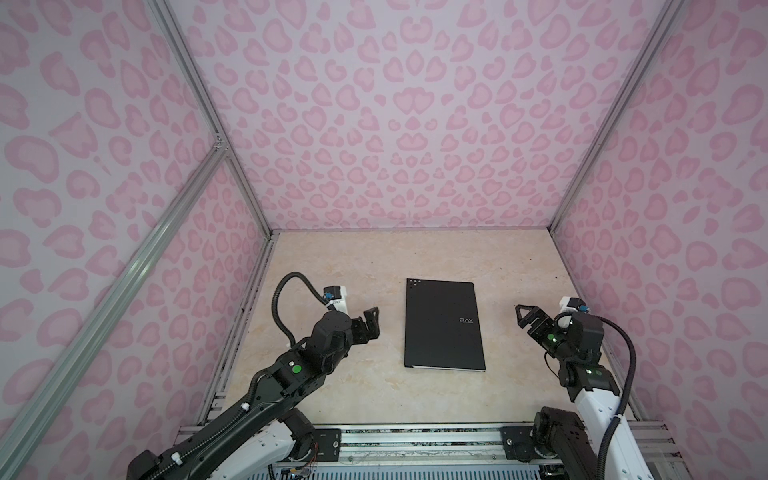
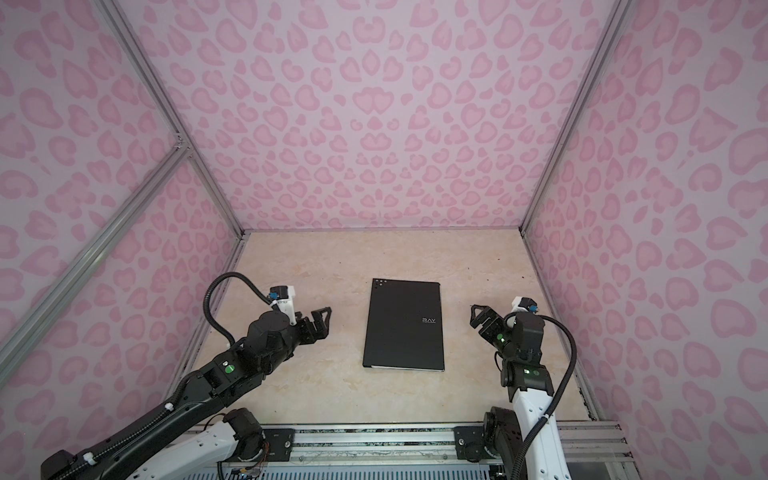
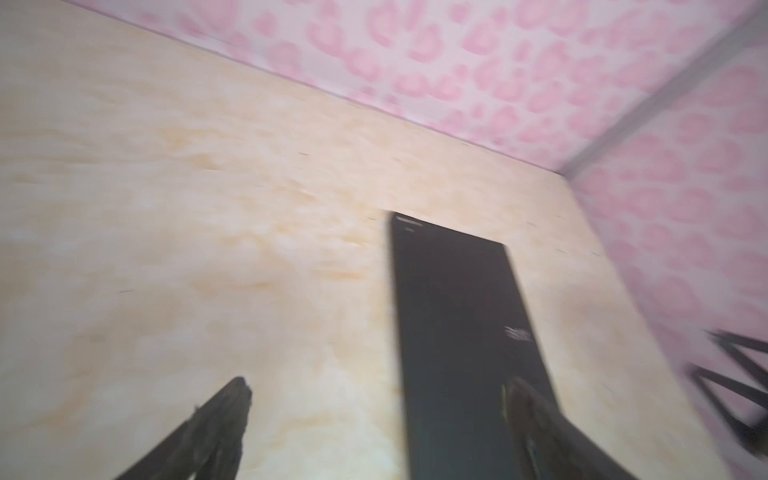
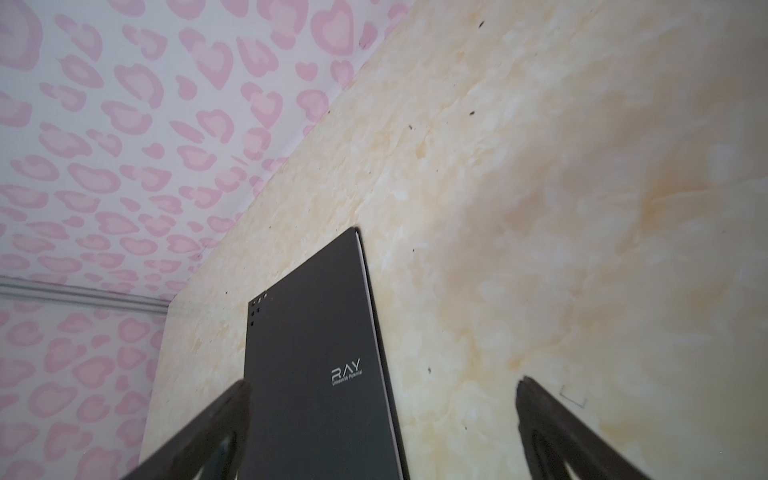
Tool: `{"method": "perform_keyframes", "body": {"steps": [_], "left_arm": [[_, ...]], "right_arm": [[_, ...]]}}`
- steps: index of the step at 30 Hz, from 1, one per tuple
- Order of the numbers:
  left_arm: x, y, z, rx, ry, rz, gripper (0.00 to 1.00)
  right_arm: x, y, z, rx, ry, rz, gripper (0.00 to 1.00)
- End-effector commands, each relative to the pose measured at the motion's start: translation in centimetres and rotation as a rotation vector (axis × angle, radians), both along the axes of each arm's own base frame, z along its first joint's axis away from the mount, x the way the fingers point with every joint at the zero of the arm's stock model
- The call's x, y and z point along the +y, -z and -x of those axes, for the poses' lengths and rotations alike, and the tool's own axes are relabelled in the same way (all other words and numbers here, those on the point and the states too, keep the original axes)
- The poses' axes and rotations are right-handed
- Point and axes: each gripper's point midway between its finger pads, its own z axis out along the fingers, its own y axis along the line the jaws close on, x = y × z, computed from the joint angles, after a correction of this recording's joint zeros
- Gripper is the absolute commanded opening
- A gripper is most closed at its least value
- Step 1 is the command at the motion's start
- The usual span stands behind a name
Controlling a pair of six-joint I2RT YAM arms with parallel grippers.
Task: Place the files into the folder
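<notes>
The folder (image 1: 444,324) (image 2: 404,324) lies closed and flat on the table (image 1: 353,257), about midway between the left and right edges. Its long sides run from the near edge toward the far edge. It sits a little closer to the near edge than to the far one. The cover is matte black, with the silver RAY lettering (image 1: 466,320) close to its right long side and a few small dots at its far-left corner. A thin pale line runs along the folder's near short edge in both top views, and I cannot tell whether that is paper.

The left gripper (image 1: 374,321) (image 2: 326,320) hovers over bare table between the left edge and the folder, apart from the cover, with its jaws spread and nothing between them. The left wrist view is blurred, but it shows the left gripper (image 3: 378,383) spread wide, with the folder (image 3: 457,311) beyond.

The right gripper (image 1: 520,316) (image 2: 473,316) hangs between the folder and the right edge, also clear of the cover, jaws wide apart and empty. The right wrist view shows the right gripper (image 4: 384,384) spread, with the folder (image 4: 307,353) and the table beyond it.

Pink heart-patterned walls (image 1: 407,124) enclose the table on three sides.
</notes>
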Motion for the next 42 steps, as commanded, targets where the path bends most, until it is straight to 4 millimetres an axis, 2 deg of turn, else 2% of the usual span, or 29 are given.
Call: {"method": "perform_keyframes", "body": {"steps": [1, 3, 6, 10, 12, 14, 18, 19, 21, 23, 28, 29, 30, 32, 33, 35, 36, 37, 38, 42], "left_arm": [[9.8, 0.8, 0.8, -0.036, -0.407, -0.250, 0.97], [12.3, 1.2, 0.7, -0.073, -0.521, -0.257, 0.97], [15.2, 2.0, 0.3, -0.085, -0.629, -0.291, 0.97], [17.8, 3.7, -1.7, -0.009, -0.671, -0.317, 0.97], [17.8, 4.1, -3.3, -0.015, -0.616, -0.323, 0.97], [17.2, 4.2, -4.8, -0.087, -0.541, -0.319, 0.97], [16.8, 6.0, -6.6, -0.123, -0.466, -0.365, 0.97], [16.4, 6.0, -7.1, -0.120, -0.438, -0.362, 0.97], [14.8, 5.1, -8.2, -0.222, -0.339, -0.329, 0.97], [14.4, 4.8, -8.2, -0.266, -0.314, -0.326, 0.97], [15.7, 4.5, -7.6, -0.324, -0.379, -0.352, 0.97], [16.7, 4.9, -7.2, -0.345, -0.429, -0.337, 0.97], [17.0, 4.7, -7.4, -0.376, -0.432, -0.315, 0.96], [16.5, 5.3, -8.0, -0.320, -0.385, -0.317, 0.97], [16.3, 5.2, -8.3, -0.347, -0.368, -0.312, 0.96], [15.9, 6.2, -9.0, -0.309, -0.308, -0.294, 0.97], [16.3, 6.7, -9.4, -0.311, -0.323, -0.278, 0.97], [15.9, 6.6, -9.9, -0.315, -0.290, -0.287, 0.97], [15.7, 7.3, -10.4, -0.248, -0.269, -0.290, 0.97], [15.6, 7.4, -11.5, -0.231, -0.270, -0.315, 0.97]], "right_arm": [[-4.0, -1.8, -1.5, -0.076, 0.209, 0.195, 0.98], [-4.3, -2.1, -2.9, -0.138, 0.208, 0.305, 0.98], [-5.5, -1.3, -4.1, -0.126, 0.231, 0.417, 0.98], [-6.4, 1.3, -5.7, -0.021, 0.205, 0.530, 0.98], [-6.8, 2.6, -6.2, 0.017, 0.196, 0.551, 0.98], [-7.0, 3.1, -6.7, 0.013, 0.198, 0.577, 0.98], [-7.6, 3.9, -7.5, -0.064, 0.246, 0.599, 0.99], [-7.4, 3.9, -7.9, -0.082, 0.231, 0.607, 0.99], [-6.6, 3.7, -8.6, -0.089, 0.161, 0.627, 0.99], [-6.7, 3.3, -8.5, -0.112, 0.169, 0.658, 0.99], [-4.8, 3.4, -8.3, -0.246, 0.075, 0.694, 0.99], [-4.3, 3.9, -8.4, -0.244, 0.052, 0.699, 0.99], [-4.3, 4.4, -8.7, -0.243, 0.059, 0.710, 0.99], [-3.8, 4.2, -9.2, -0.265, 0.057, 0.736, 1.00], [-3.7, 4.4, -9.6, -0.225, 0.035, 0.741, 0.99], [-3.8, 5.0, -10.2, -0.175, 0.026, 0.739, 0.99], [-3.5, 5.0, -10.2, -0.182, 0.027, 0.754, 0.99], [-3.7, 4.9, -10.1, -0.184, 0.045, 0.760, 1.00], [-3.7, 4.9, -10.2, -0.185, 0.047, 0.761, 0.99], [-3.6, 5.1, -10.5, -0.147, 0.025, 0.762, 1.00]]}}
